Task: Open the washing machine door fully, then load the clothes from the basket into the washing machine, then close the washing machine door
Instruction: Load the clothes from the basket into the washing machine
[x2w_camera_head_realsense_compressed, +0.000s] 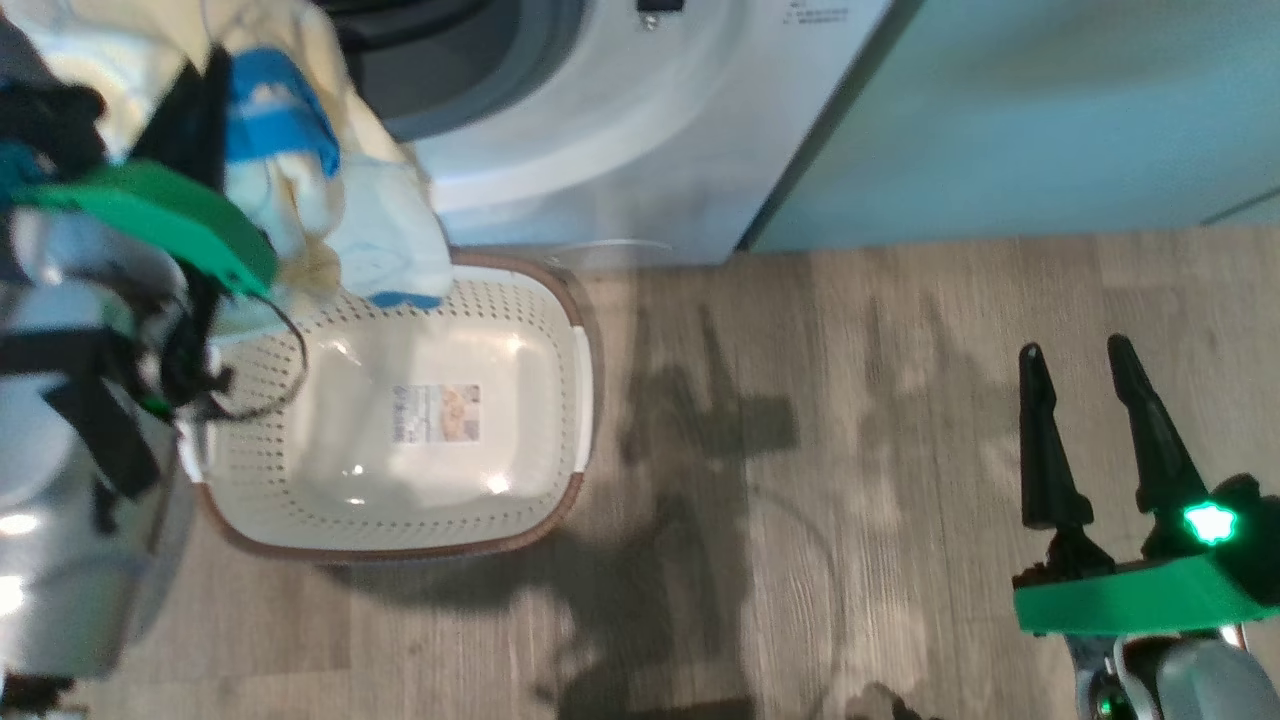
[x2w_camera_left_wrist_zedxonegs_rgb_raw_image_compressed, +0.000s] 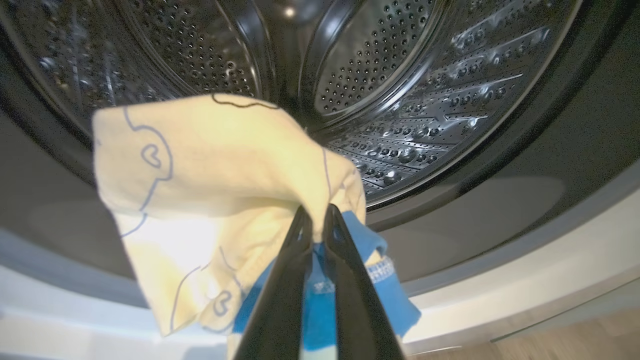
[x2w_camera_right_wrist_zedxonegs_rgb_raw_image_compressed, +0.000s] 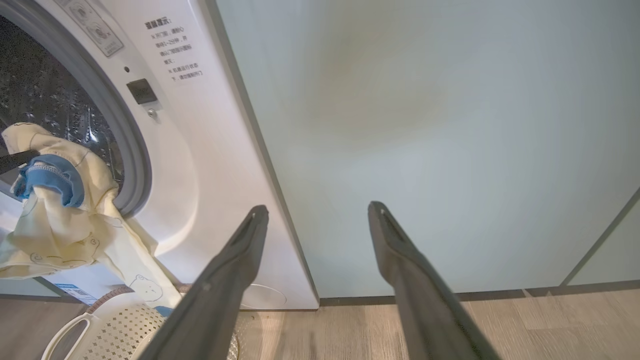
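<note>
Clothes at the mouth of the washing machine, not yet inside

The left fingers (x2w_camera_left_wrist_zedxonegs_rgb_raw_image_compressed: 285, 300) are pinched nearly closed on the clothes (x2w_camera_left_wrist_zedxonegs_rgb_raw_image_compressed: 215, 165), gripping a fold by the blue trim just in front of the washing machine (x2w_camera_head_realsense_compressed: 620, 150) and its steel drum (x2w_camera_left_wrist_zedxonegs_rgb_raw_image_compressed: 400, 100). Much of the bundle hangs below the opening, over the basket (x2w_camera_head_realsense_compressed: 585, 380) at the machine's foot. Released here, it likely drops back or drapes across the grey gasket (x2w_camera_right_wrist_zedxonegs_rgb_raw_image_compressed: 142, 170), fouling the seal. The right fingers (x2w_camera_head_realsense_compressed: 1045, 450) stand wide and hold nothing, well off to the machine's side.

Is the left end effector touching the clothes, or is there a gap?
Touching. The left wrist view shows the left end effector closed on the clothes, pinching the fabric.
</note>
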